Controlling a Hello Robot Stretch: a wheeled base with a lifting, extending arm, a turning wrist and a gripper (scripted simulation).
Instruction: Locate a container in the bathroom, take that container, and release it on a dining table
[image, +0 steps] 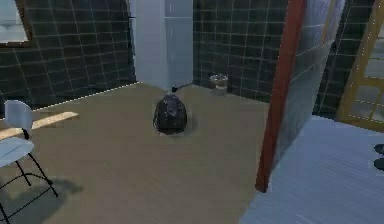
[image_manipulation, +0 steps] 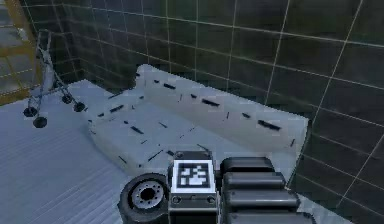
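Brown floor (image: 100, 160): dark bag (image: 172, 114), small bin (image: 218, 82) (by wall), white chair (image: 18, 140).

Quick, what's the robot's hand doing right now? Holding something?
Gripper: cannot tell whether it holds anything; its far end is not clear.

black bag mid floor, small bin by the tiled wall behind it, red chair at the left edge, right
The chair is white, not red, as the forward view shows. The black bag mid floor and small bin by the tiled wall stand as you said.
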